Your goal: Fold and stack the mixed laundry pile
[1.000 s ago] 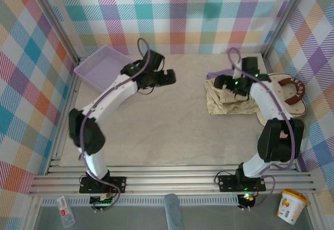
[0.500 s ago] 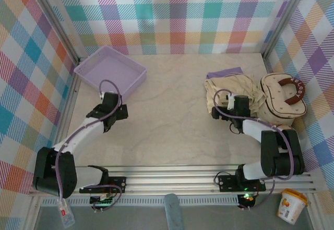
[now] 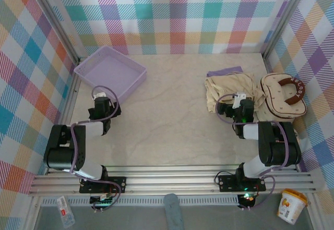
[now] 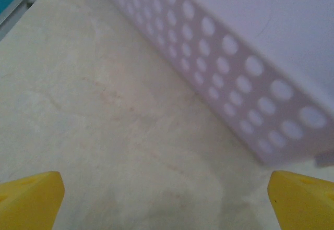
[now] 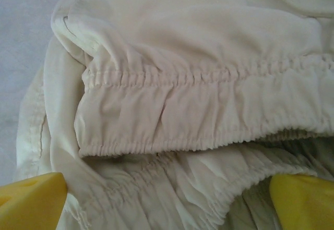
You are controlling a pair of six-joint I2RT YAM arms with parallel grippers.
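Mixed laundry pile (image 3: 229, 92) lies on the right side of the table (image 3: 172, 125), just beyond the right gripper (image 3: 235, 105). Nearest of all, off the table past the front rail, stands a white tub (image 3: 290, 205) with a yellowish lid on, its contents hidden. The left gripper (image 4: 167, 198) has its jaws spread wide over bare tabletop, close to the perforated wall of the lavender mesh basket (image 4: 245, 84), whose floor shows plain plastic. The right gripper's jaws are spread wide too, pinching nothing, with the gathered hem of the cream-beige shirt (image 5: 182, 115) right ahead. The lavender T-shirt (image 3: 224, 74) peeks from under the shirt's far edge. Right beside the pile sits the cream padded bag (image 3: 271, 102), closed, brown handle on top.
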